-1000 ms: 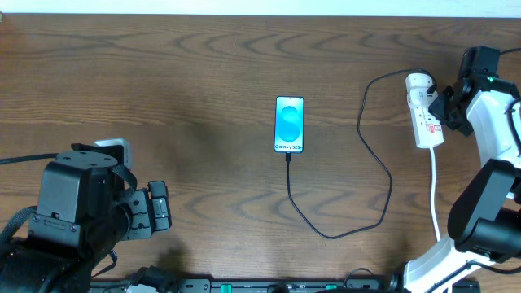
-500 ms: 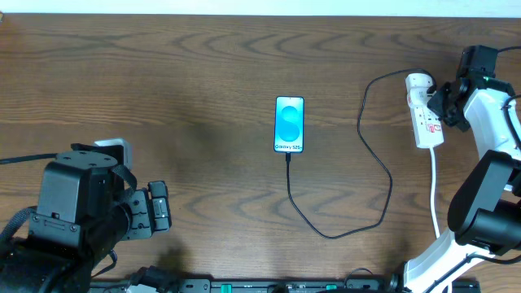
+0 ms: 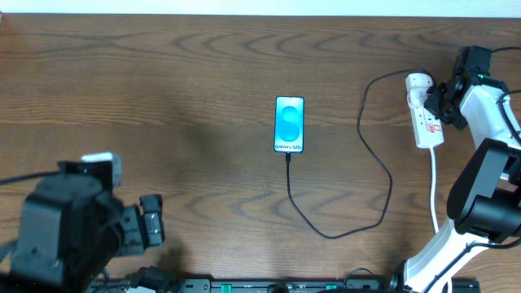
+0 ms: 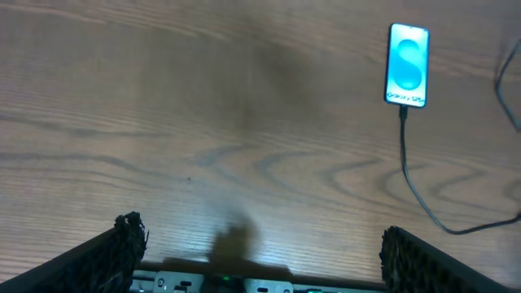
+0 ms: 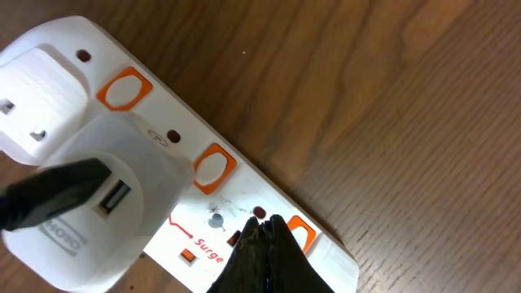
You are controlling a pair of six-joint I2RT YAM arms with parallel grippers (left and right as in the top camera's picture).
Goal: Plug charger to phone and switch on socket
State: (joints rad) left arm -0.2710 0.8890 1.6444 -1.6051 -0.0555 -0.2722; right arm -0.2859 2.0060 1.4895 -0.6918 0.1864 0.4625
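The phone lies at the table's middle with its cyan screen up; it also shows in the left wrist view. The black charger cable runs from the phone's near end in a loop to a white adapter plugged into the white power strip. My right gripper is shut, its tips just above the strip's face next to an orange switch. My left gripper is open and empty at the near left, far from the phone.
The strip's white cord runs toward the near right edge. A metal rail lies along the table's near edge below my left gripper. Two more orange switches sit along the strip.
My left arm has drawn back toward the near left edge. My right gripper has shifted slightly farther along the power strip.
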